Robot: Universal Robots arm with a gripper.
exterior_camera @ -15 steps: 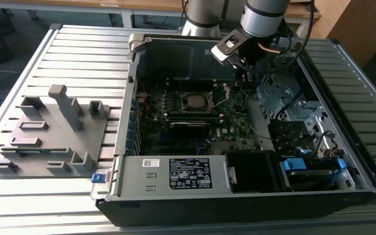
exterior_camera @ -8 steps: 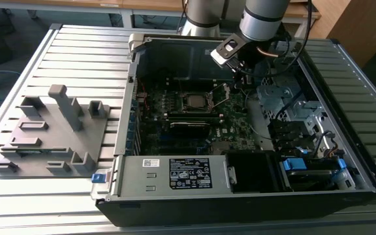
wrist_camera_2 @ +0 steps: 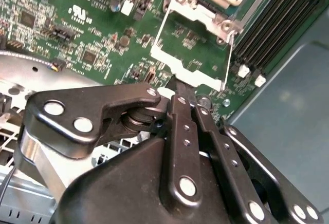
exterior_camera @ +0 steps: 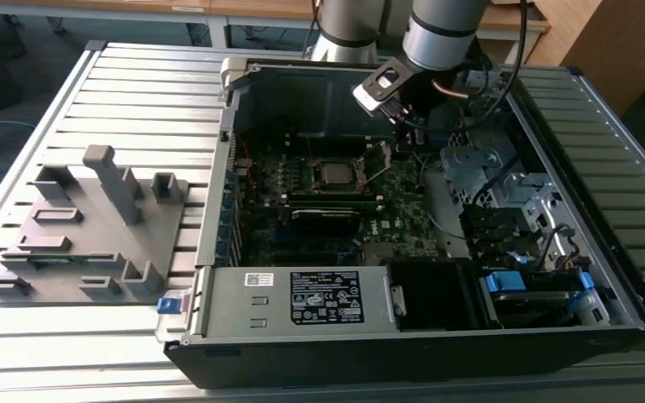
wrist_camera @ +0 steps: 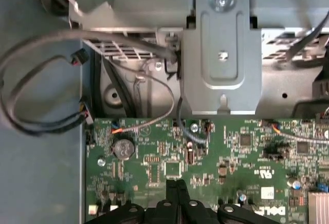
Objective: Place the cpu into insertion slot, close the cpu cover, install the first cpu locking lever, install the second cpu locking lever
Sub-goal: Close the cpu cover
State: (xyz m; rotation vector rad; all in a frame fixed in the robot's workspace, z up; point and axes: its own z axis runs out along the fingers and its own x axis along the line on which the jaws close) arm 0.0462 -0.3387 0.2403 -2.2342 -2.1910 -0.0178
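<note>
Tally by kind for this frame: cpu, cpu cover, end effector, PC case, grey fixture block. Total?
cpu: 1
cpu cover: 1
end effector: 1
PC case: 1
grey fixture block: 1
Total: 5

Arm (exterior_camera: 446, 34) angled downward, hand (wrist_camera: 176, 184) fingertips pressed together

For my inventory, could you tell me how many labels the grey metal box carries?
2: small white label nearer the exterior view's left, large black label beside it.
</note>
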